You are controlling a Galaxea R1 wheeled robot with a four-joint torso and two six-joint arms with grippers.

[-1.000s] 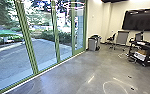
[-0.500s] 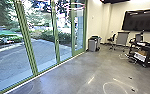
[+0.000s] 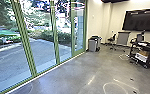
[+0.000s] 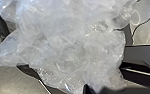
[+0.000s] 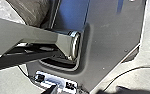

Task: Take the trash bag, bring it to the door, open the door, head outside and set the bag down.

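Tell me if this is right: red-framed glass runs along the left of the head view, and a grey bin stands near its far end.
Wrong colour: the head view shows green frames, not red. The glass does run along the left, with the grey bin near its far end.

The gray floor [image 3: 66, 77] bears a bin [image 3: 92, 45], a chair [image 3: 112, 40], a loose pale cable [image 3: 123, 58] and a dark cart [image 3: 149, 48]. Pale boxes [image 3: 141, 57] sit on the cart's lower shelf.
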